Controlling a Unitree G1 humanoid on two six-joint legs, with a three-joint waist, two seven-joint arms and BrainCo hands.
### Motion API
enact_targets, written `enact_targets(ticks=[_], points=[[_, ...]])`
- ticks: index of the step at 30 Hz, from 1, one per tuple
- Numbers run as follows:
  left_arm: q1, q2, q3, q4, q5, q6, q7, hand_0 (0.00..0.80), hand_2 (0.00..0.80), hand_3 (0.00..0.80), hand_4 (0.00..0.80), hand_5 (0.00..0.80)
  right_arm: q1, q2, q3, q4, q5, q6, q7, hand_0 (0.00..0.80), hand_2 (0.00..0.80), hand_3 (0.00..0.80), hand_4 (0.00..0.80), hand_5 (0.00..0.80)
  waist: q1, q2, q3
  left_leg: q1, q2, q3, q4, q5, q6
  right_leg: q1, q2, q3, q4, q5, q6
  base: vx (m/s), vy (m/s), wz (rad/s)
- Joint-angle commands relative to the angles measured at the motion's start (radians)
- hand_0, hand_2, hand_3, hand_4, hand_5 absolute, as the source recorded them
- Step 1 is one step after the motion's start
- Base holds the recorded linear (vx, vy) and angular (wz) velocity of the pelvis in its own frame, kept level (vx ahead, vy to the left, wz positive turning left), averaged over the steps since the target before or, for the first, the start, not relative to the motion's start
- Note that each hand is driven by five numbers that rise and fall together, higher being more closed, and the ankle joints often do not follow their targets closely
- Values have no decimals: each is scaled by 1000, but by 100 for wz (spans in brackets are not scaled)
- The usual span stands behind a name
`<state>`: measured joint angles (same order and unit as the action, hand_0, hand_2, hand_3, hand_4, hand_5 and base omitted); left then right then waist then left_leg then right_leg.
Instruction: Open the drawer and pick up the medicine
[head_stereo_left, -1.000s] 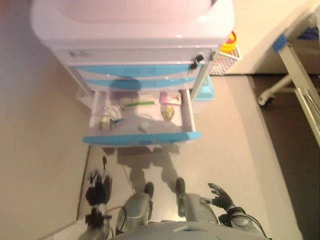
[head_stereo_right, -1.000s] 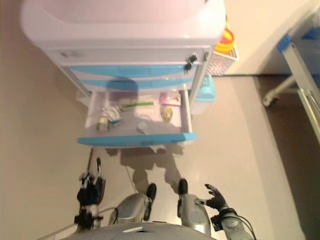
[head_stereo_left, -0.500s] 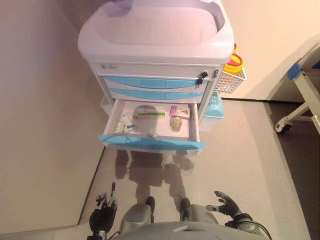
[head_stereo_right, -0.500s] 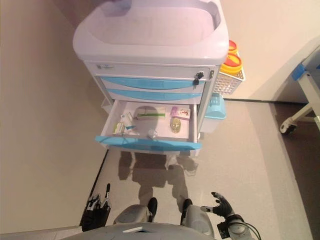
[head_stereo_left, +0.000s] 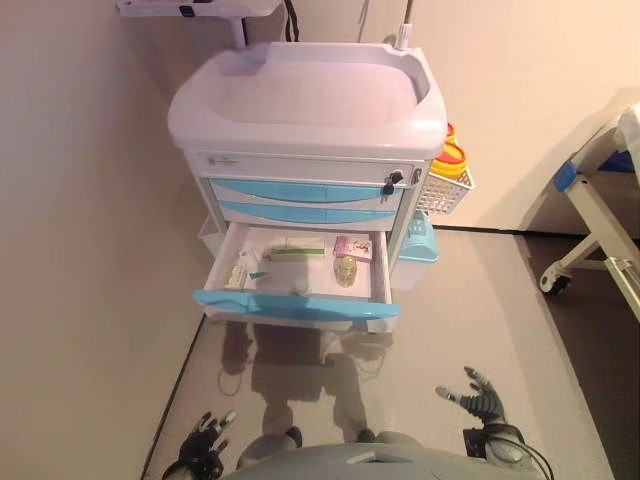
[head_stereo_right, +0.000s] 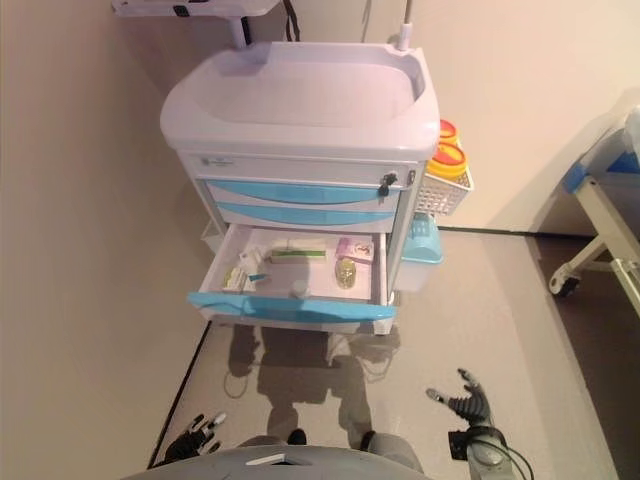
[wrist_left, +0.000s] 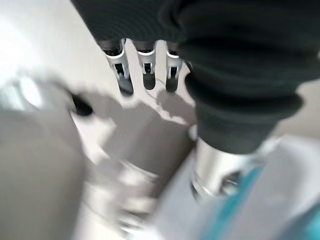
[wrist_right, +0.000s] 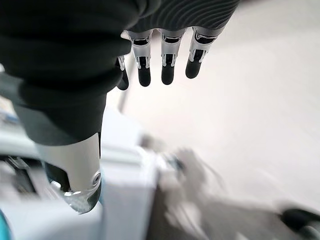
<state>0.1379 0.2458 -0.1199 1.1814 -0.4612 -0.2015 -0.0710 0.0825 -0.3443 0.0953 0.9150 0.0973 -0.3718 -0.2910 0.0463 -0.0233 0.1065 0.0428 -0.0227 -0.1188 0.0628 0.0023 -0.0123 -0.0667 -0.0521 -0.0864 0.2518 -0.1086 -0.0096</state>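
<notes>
The medicine (head_stereo_left: 345, 270), a small yellow bottle, sits in the open drawer (head_stereo_left: 296, 304) of the white and blue cart (head_stereo_left: 305, 110), next to a pink box (head_stereo_left: 352, 247) and a green and white box (head_stereo_left: 295, 249). Both robot hands are low down, far from the drawer. The left hand (head_stereo_left: 205, 447) is loose and holds nothing. The right hand (head_stereo_left: 480, 398) has its fingers spread and is empty too.

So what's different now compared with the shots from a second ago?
Mostly the camera: the whole picture has shifted, showing more of the cart top and the wall behind it. Only the left hand sits lower in the eye views; the left hand and right hand hold nothing, fingers straight. Nothing was grasped or released. The bottom drawer is open as before, the medicine inside unmoved.
</notes>
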Motion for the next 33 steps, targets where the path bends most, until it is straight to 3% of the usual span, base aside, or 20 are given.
enact_targets(ticks=[1, 9, 16, 23, 28, 33], points=[[-21, 19, -50, -4, 200, -17, 57, 0, 0, 0, 0, 0, -111, -101, -30, -196, -7, -19, -81, 0, 0, 0, 0, 0, -4, -3, 35, 14, -48, 58, 23, -87, 10, 139, 8, 47, -212, 70, 61, -42, 16, -3], [-29, 6, -57, 55, 246, -13, 42, 0, 0, 0, 0, 0, -217, -176, 63, -377, -265, -80, -60, 0, 0, 0, 0, 0, 11, -17, 19, 28, -47, 81, 0, -100, 15, 140, -9, 39, -230, 78, 73, -3, 4, 0], [-42, 10, -78, 2, 234, -6, 51, 0, 0, 0, 0, 0, -296, -228, 185, -468, -490, -102, -63, 0, 0, 0, 0, 0, 51, -21, 21, 17, -57, 59, -4, -96, 21, 137, -27, 10, -239, 86, 79, 4, 18, 16], [-54, 33, -111, -36, 233, 39, 47, 0, 0, 0, 0, 0, -413, -283, 299, -387, -562, 3, -45, 0, 0, 0, 0, 0, 116, -20, 29, 1, -74, 7, -4, -88, 22, 143, -48, -36, -247, 88, 82, 9, 8, 32], [-50, 55, -129, -27, 239, 74, 40, 0, 0, 0, 0, 0, -470, -280, 338, -175, -550, 87, -6, 0, 0, 0, 0, 0, 161, -13, 37, 0, -79, -22, -7, -80, 25, 148, -59, -72, -237, 85, 82, 49, 16, 37], [-49, 75, -137, -9, 260, 92, 31, 0, 0, 0, 0, 0, -511, -272, 346, -3, -566, 117, -4, 0, 0, 0, 0, 0, 191, -6, 44, 5, -80, -38, -13, -74, 26, 155, -65, -93, -233, 86, 84, 81, 8, 32]])
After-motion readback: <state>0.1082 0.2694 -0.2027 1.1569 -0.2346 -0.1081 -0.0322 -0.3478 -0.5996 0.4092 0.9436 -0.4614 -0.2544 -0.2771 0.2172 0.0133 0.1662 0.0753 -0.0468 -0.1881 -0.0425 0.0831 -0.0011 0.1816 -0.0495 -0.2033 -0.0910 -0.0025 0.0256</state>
